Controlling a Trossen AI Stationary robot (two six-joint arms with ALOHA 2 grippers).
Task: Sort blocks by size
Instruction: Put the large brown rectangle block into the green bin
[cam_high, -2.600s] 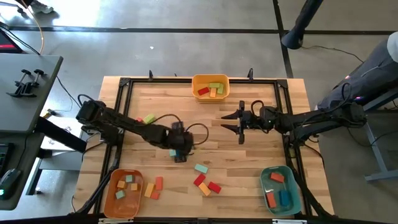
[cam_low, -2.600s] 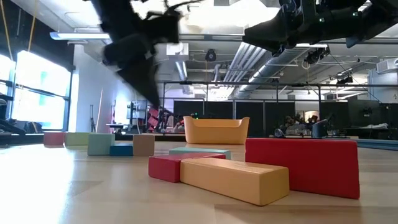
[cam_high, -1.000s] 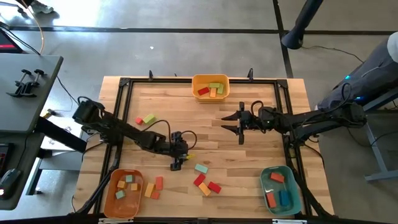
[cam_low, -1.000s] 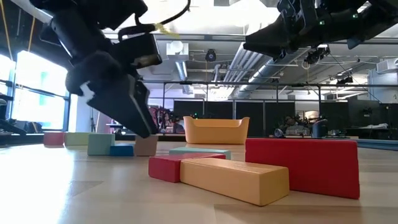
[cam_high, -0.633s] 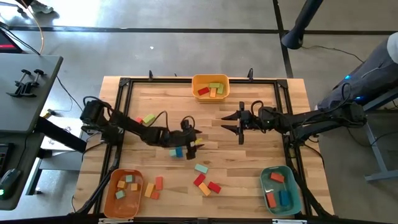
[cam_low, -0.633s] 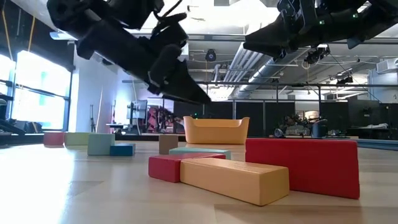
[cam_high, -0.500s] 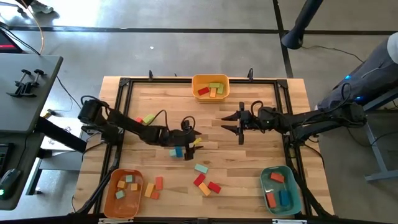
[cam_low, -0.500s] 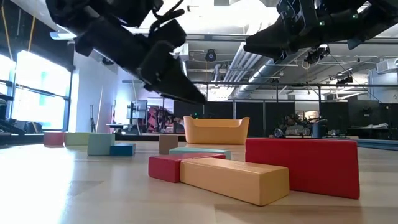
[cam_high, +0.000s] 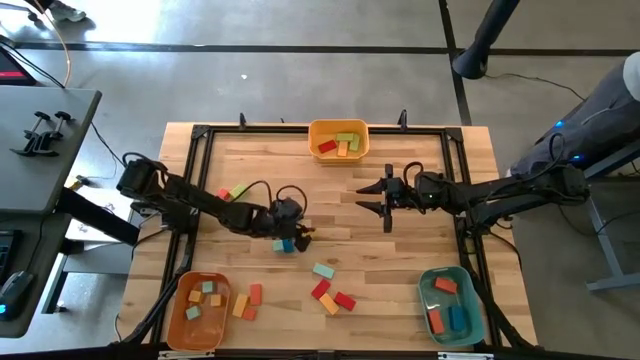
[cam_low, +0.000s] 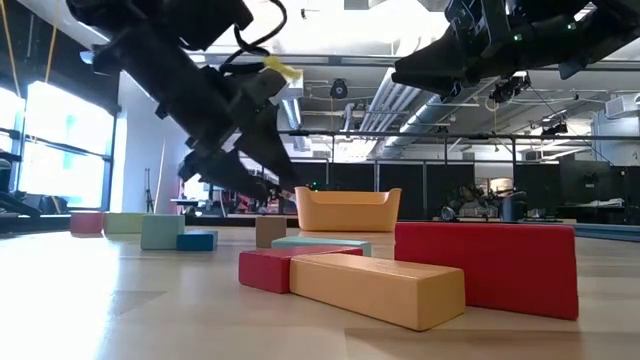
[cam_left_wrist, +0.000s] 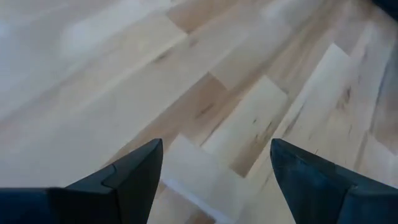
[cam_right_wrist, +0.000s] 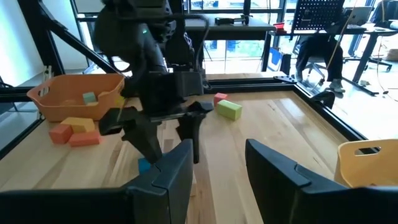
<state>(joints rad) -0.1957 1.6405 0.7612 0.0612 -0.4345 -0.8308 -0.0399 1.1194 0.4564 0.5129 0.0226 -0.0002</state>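
From above, the blocks (cam_high: 327, 289) are partly sorted: some lie in the orange bin (cam_high: 179, 320), others loose beside it, with the left gripper (cam_high: 296, 232) spread empty over two more. The right wrist view shows the right gripper (cam_right_wrist: 216, 163) parted, empty, well away from that bin.
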